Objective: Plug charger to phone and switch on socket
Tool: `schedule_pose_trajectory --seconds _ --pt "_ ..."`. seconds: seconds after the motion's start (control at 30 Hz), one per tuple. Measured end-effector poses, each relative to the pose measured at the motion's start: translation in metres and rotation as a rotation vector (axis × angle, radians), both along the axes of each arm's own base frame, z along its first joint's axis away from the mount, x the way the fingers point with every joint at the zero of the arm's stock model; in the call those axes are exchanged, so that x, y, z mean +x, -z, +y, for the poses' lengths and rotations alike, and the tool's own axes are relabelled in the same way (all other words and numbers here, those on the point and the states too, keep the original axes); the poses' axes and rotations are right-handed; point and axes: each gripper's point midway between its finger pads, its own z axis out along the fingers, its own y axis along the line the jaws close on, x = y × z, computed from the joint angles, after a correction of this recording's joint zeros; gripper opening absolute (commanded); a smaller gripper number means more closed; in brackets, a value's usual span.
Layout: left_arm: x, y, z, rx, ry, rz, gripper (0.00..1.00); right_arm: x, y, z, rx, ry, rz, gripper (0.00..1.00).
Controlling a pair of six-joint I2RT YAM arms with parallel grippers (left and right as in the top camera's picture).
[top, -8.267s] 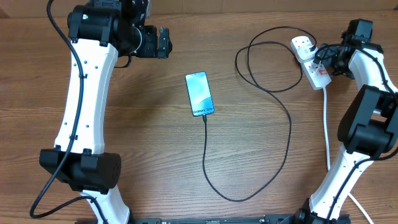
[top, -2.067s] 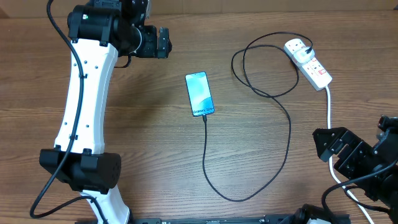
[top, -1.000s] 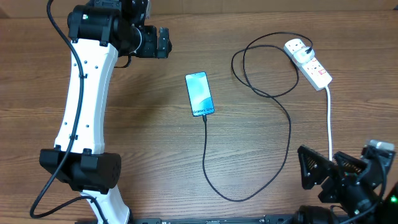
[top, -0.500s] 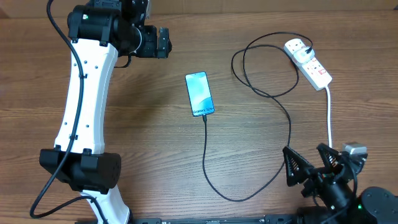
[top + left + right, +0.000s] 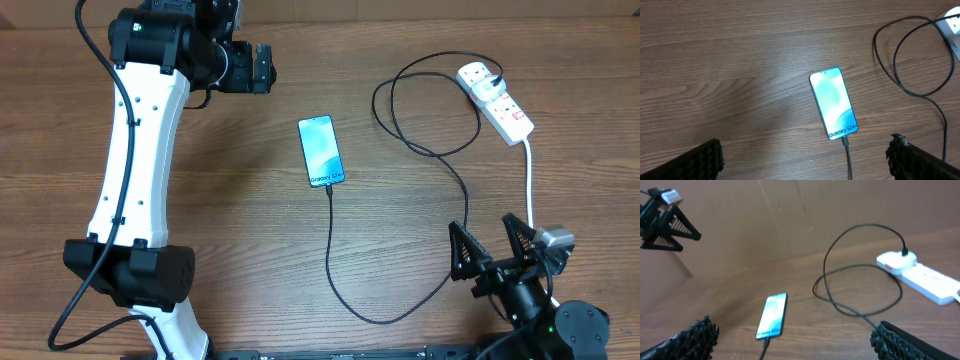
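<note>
The phone lies face up in the middle of the table, its screen light blue; it also shows in the wrist views. The charger's black cable runs from a connector at the phone's lower end, loops right, and ends in a white plug seated in the white socket at the back right. My left gripper hangs open at the back left, above the table. My right gripper stands open at the front right, beside the cable, holding nothing.
The socket's thick white cord runs down toward the front right edge, next to my right gripper. My left arm's white links stretch along the left side. A brown wall backs the table in the right wrist view.
My right arm has drawn back toward the front right edge, its open gripper shifting slightly left and closer to the cable. Left arm and phone have not moved; cable and socket have shifted slightly.
</note>
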Motion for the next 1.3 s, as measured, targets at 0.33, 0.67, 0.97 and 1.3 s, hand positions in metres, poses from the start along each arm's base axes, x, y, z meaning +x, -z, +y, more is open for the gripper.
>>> schedule_pose_trajectory --seconds 0.33,0.67,0.97,1.3 --pt "0.000 0.000 0.000 0.000 0.000 0.000 1.00 0.019 0.005 0.000 0.004 0.007 -0.111 1.00" --pt "0.000 0.000 0.000 0.000 0.000 0.000 1.00 0.031 0.005 0.000 -0.027 0.007 -0.232 1.00" --pt "0.000 0.000 0.000 0.000 0.000 0.000 1.00 0.037 0.005 -0.005 -0.041 0.042 -0.297 1.00" --pt "0.000 0.000 0.000 0.000 0.000 0.000 1.00 0.044 0.016 -0.012 -0.043 0.086 -0.334 1.00"
